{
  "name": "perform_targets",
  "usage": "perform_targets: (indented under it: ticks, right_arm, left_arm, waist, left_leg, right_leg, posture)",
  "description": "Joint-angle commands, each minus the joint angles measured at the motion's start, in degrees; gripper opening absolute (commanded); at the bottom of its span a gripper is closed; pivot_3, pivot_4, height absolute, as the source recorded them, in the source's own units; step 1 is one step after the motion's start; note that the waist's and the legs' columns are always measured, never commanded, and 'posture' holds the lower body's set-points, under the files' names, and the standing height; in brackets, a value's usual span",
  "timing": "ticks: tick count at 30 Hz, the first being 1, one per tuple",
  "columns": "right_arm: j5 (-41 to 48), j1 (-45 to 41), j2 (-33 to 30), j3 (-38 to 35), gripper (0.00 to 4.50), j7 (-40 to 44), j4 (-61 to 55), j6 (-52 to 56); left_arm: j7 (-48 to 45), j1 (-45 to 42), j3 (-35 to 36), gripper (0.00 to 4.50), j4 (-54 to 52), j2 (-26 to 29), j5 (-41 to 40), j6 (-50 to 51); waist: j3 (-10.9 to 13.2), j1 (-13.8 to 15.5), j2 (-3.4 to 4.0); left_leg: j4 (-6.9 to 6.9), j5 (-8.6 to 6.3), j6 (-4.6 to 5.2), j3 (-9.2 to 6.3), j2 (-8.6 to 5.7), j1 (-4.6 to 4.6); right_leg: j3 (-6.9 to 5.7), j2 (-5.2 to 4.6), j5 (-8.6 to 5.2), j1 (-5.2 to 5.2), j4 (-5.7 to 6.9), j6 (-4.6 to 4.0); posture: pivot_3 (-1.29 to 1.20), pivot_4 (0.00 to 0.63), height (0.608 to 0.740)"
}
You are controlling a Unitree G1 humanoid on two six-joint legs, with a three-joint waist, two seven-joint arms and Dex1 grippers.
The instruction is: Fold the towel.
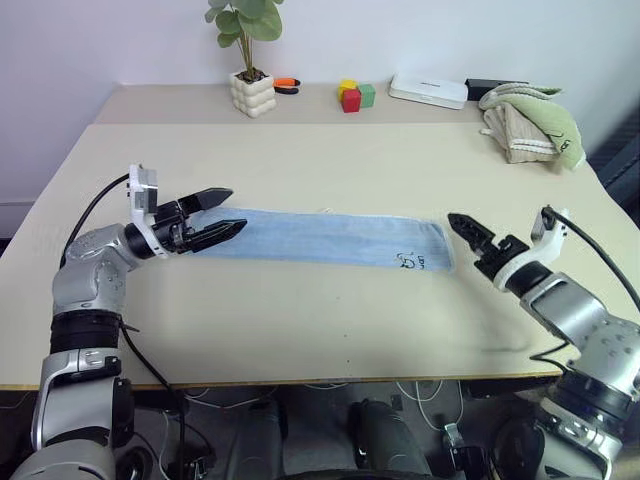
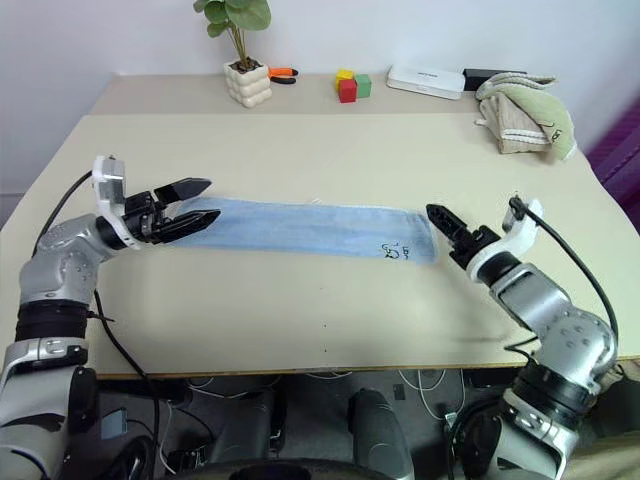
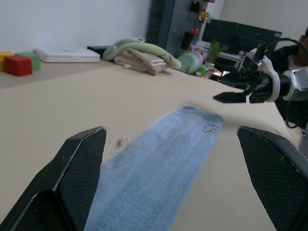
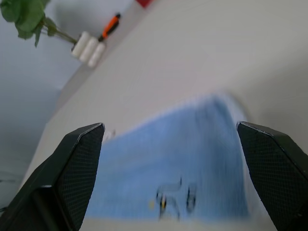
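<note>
The towel [image 1: 320, 238] lies flat on the table [image 1: 300, 320] as a long, narrow light blue strip running left to right. Its small dark print [image 1: 410, 262] is near the right end. My left gripper [image 1: 236, 208] hovers open over the strip's left end, pointing along it, with nothing between its fingers. My right gripper [image 1: 462, 235] is open just off the right end, pointing back at the towel and holding nothing. The left wrist view looks down the towel [image 3: 159, 163] to the right gripper [image 3: 231, 96] at the far end. The right wrist view looks over the print [image 4: 175, 199].
Along the back of the table stand a potted plant [image 1: 252, 92], an orange-handled tool [image 1: 286, 85], coloured blocks [image 1: 352, 96] and a white box [image 1: 428, 90]. A pile of green and beige towels [image 1: 528, 122] lies at the back right.
</note>
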Motion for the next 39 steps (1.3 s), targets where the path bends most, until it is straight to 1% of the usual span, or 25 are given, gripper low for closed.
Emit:
perform_targets:
  ticks: [1,4,9,12,21,24,27,28,29,30,31,32,35,39]
  right_arm:
    - [10.26,1.58,0.79,-0.39,4.47,-6.63,-1.30,-0.25]
    - [14.72,4.20,2.12,1.94,4.47,-11.76,-1.98,-2.62]
    - [20.67,6.84,2.80,6.12,4.47,-16.40,-2.50,-7.40]
    - [20.89,7.97,2.49,9.07,4.47,-16.82,-2.54,-9.59]
    - [15.14,7.09,2.78,13.37,4.47,-17.11,0.98,-18.59]
    - [14.58,5.63,3.82,14.55,3.70,-17.43,2.59,-20.70]
    - [12.45,4.55,4.66,15.29,2.34,-17.32,4.14,-22.94]
    - [11.83,4.18,5.00,15.31,1.96,-17.06,4.71,-23.78]
    - [11.45,3.79,5.40,15.53,1.34,-16.90,5.19,-24.23]
    - [11.25,3.56,5.66,15.72,0.92,-16.75,5.47,-24.47]
    - [10.86,3.40,5.67,16.00,0.37,-16.37,5.53,-24.59]
    - [10.67,3.29,5.62,16.17,0.02,-16.23,5.58,-24.71]
    - [8.93,2.74,4.24,16.01,0.02,-15.35,6.08,-25.28]
    - [5.14,1.87,-0.05,15.06,0.02,-13.00,6.73,-25.48]
  left_arm:
    - [-3.33,0.09,-0.50,4.45,-2.37,1.70,-1.61,2.28]
    - [-4.09,0.10,-0.69,4.45,-2.83,1.86,-1.87,3.12]
    - [-3.02,-1.14,-0.48,4.45,-3.15,0.74,-1.91,3.67]
    - [-2.68,-1.29,-0.24,4.45,-2.96,0.41,-1.70,3.02]
    - [-0.91,-0.12,0.90,4.45,-4.23,0.41,-2.00,1.89]
    - [-0.70,0.08,1.10,4.50,-4.36,0.52,-1.90,1.70]
    - [-0.58,0.18,1.36,4.50,-4.35,0.67,-1.93,1.58]
    - [-0.52,0.21,1.40,4.50,-4.34,0.72,-1.87,1.45]
    - [-0.43,0.36,1.51,4.50,-4.44,0.80,-1.97,1.58]
    - [-0.36,0.48,1.57,4.50,-4.51,0.86,-2.07,1.66]
    - [-0.42,0.76,1.61,4.50,-4.73,0.97,-2.17,1.64]
    - [-0.43,0.93,1.65,4.50,-4.84,1.05,-2.26,1.66]
    - [-0.28,1.16,1.72,4.50,-4.80,1.07,-2.18,1.41]
    - [0.00,1.17,1.81,4.50,-4.39,1.05,-1.68,0.40]
  waist:
    - [0.00,-0.13,0.00]
    - [0.00,-0.22,0.00]
    - [0.00,-0.18,0.00]
    - [0.00,-0.21,0.00]
    - [-0.01,-0.18,-0.01]
    - [-0.01,-0.21,-0.01]
    - [-0.01,-0.22,-0.01]
    - [-0.01,-0.24,-0.01]
    - [-0.01,-0.24,-0.01]
    - [-0.02,-0.25,-0.04]
    - [-0.03,-0.27,-0.05]
    - [-0.05,-0.27,-0.08]
    - [-0.06,-0.25,-0.09]
    - [-0.06,0.07,-0.09]
  left_leg:
    - [0.00,0.00,0.00,0.00,0.00,0.00]
    - [-0.01,0.00,0.00,-0.02,0.01,0.01]
    - [0.01,-0.01,0.02,-0.01,0.00,-0.02]
    - [0.01,-0.01,0.02,-0.04,0.00,-0.01]
    - [0.02,-0.02,0.03,-0.04,0.00,-0.01]
    - [0.02,-0.02,0.03,-0.04,0.01,-0.01]
    - [0.01,-0.02,0.03,-0.05,0.01,-0.01]
    - [0.00,-0.02,0.04,-0.04,0.01,-0.01]
    - [0.01,-0.02,0.04,-0.04,0.01,-0.01]
    - [0.01,-0.02,0.04,-0.04,0.01,-0.01]
    - [0.02,-0.02,0.04,-0.04,0.01,0.00]
    - [0.02,-0.02,0.04,-0.04,0.01,0.00]
    - [0.01,-0.02,0.04,-0.04,0.02,0.00]
    - [0.05,-0.02,0.03,-0.03,-0.01,-0.01]
  right_leg:
    - [0.00,0.00,0.00,0.00,0.00,0.00]
    - [0.00,0.01,-0.01,-0.01,0.00,-0.01]
    - [0.01,0.00,-0.02,-0.01,-0.01,-0.02]
    - [0.00,0.01,-0.02,-0.01,-0.01,-0.03]
    - [0.00,0.01,-0.02,0.00,-0.02,-0.03]
    - [0.00,0.02,-0.03,0.00,-0.02,-0.04]
    - [0.00,0.02,-0.03,0.00,-0.03,-0.04]
    - [0.00,0.02,-0.03,0.00,-0.03,-0.03]
    - [0.00,0.02,-0.02,0.00,-0.03,-0.03]
    - [0.00,0.02,-0.02,0.00,-0.03,-0.03]
    - [0.00,0.02,-0.02,0.01,-0.02,-0.03]
    - [0.00,0.02,-0.02,0.01,-0.03,-0.03]
    - [0.00,0.02,-0.02,0.02,-0.03,-0.04]
    - [0.00,-0.02,-0.06,0.03,-0.04,-0.11]
  posture:
    - [0.00,0.150,0.740]
    - [0.00,0.150,0.740]
    - [0.00,0.150,0.740]
    - [0.00,0.150,0.740]
    - [0.00,0.150,0.740]
    - [0.00,0.150,0.740]
    - [0.00,0.150,0.740]
    - [0.00,0.150,0.740]
    - [0.00,0.150,0.740]
    - [0.00,0.150,0.740]
    - [0.00,0.150,0.740]
    - [0.00,0.150,0.740]
    - [0.00,0.150,0.740]
    - [0.00,0.150,0.740]
